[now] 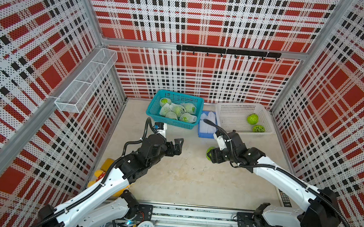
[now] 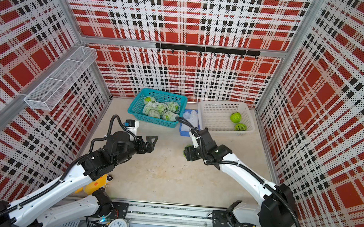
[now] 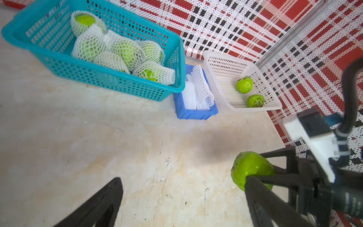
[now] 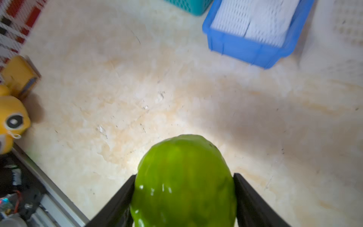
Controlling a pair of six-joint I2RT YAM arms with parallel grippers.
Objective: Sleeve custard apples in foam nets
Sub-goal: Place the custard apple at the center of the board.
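So, right gripper [image 4: 184, 175] is clamped on a bare custard apple [image 3: 249, 169], holding it well above the table [image 1: 193, 175], a bit in front of the blue tray [image 3: 196, 115]. Meanwhile the left gripper [image 1: 177, 145] hangs spread wide with nothing in it, facing the fruit. Spare foam nets [image 3: 198, 92] sit in that tray at the table's far edge, between a teal basket [image 1: 154, 107] of netted apples [image 1: 178, 110] and a white basket [image 1: 228, 113] with two bare apples [image 1: 252, 119].

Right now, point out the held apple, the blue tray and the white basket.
held apple [image 4: 182, 176]: right wrist view, middle of its visible skin.
blue tray [image 3: 196, 115]: left wrist view, outer end wall.
white basket [image 1: 232, 120]: a top view, bare floor inside.
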